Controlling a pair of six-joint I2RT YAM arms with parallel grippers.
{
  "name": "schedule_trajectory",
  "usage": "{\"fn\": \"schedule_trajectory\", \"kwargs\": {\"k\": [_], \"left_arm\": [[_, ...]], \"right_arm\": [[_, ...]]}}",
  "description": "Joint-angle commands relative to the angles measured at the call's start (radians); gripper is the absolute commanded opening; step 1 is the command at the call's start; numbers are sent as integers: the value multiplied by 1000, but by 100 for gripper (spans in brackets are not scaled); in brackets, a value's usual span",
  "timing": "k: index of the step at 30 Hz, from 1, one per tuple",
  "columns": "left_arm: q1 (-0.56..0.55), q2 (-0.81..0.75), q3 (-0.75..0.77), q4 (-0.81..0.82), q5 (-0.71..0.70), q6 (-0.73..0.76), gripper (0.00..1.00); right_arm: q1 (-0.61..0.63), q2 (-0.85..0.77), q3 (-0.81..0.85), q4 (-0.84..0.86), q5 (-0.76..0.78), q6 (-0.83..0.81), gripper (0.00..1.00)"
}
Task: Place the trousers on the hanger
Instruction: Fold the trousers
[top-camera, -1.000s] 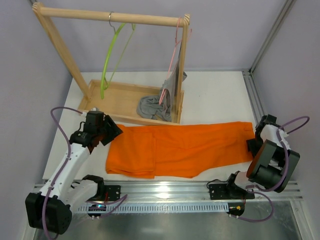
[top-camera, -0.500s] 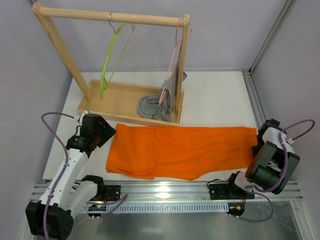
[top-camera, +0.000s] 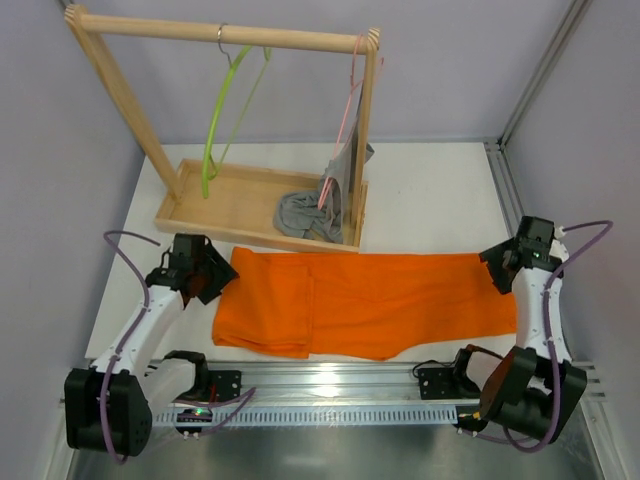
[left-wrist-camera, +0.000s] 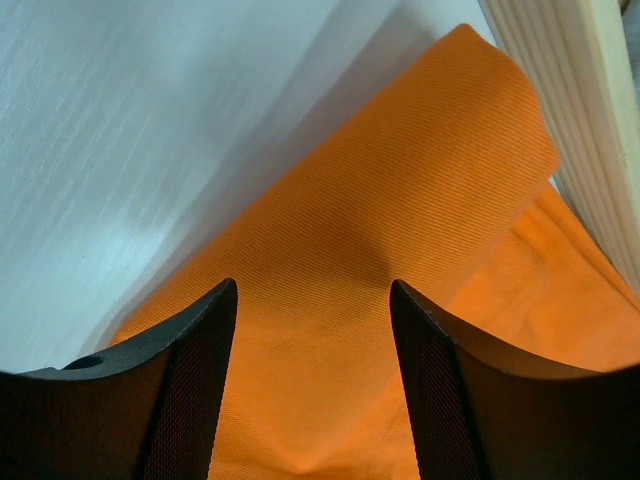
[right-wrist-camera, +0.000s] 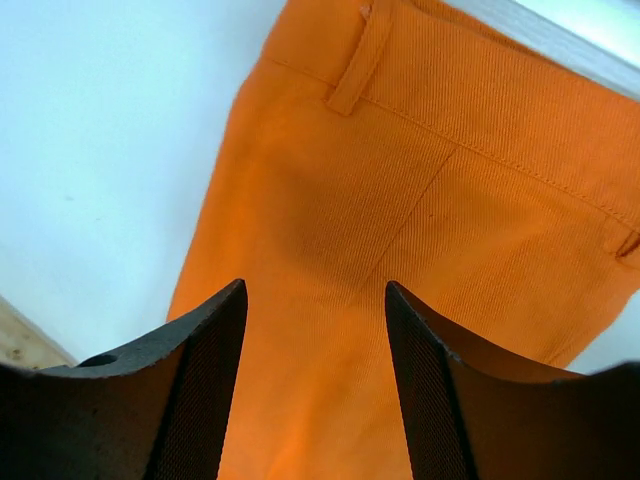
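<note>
The orange trousers (top-camera: 365, 303) lie flat and folded lengthwise across the near table. The lime-green hanger (top-camera: 222, 110) hangs by its metal hook from the wooden rail at the back left. My left gripper (top-camera: 222, 279) is open at the trousers' left end; in the left wrist view its fingers (left-wrist-camera: 180, 390) straddle the orange cloth (left-wrist-camera: 400, 210). My right gripper (top-camera: 497, 268) is open over the right end, the waistband; in the right wrist view the fingers (right-wrist-camera: 195, 390) stand over the cloth with a belt loop (right-wrist-camera: 358, 62).
A wooden rack (top-camera: 225, 35) with a tray base (top-camera: 240, 190) stands behind the trousers. A pink hanger (top-camera: 350, 110) on its right post bears a grey garment (top-camera: 312, 210). A metal rail runs along the near edge (top-camera: 330, 375).
The right gripper has swung up and left onto the trousers' right end. The left gripper has lowered at the cloth's left edge. The cloth's right end has been pulled slightly straighter.
</note>
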Motion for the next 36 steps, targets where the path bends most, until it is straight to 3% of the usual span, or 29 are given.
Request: {"fn": "schedule_trajectory", "kwargs": {"k": [1,5,7,12,14,19,25,29,30,32,34,36], "left_arm": [[24,9,-3,27,17,-18,63],[33,-32,-4,-9,-113,-28,63],[35,-49,-15,-10,-132,-44,63],[49,-16,-36,-3,-137,-42,63],[69,15,-35,1,-126,-33,63],[78,-12,8,-1,-99,13,63],[78,-78,129,-39,-28,160,63],[78,-123,123,-46,6,202,64],[78,-137,112,-38,42,205,64],[78,-143,85,-12,101,206,63],[76,-147,54,14,260,208,61],[52,-163,28,72,361,185,53]], "right_arm": [[11,134,-18,42,-7,46,61],[-79,267,-87,8,83,52,61],[-179,275,-128,40,89,23,61],[-259,252,-159,67,140,-12,62],[-259,242,-138,86,100,-44,62],[-231,157,-72,128,-187,-204,62],[121,-59,-21,151,-325,-178,67],[452,-131,-111,285,-318,-2,67],[602,-143,-130,313,-298,32,67],[747,-145,-185,426,-237,95,65],[933,-113,-213,500,-192,161,59],[1020,-58,-227,591,-152,176,53]]}}
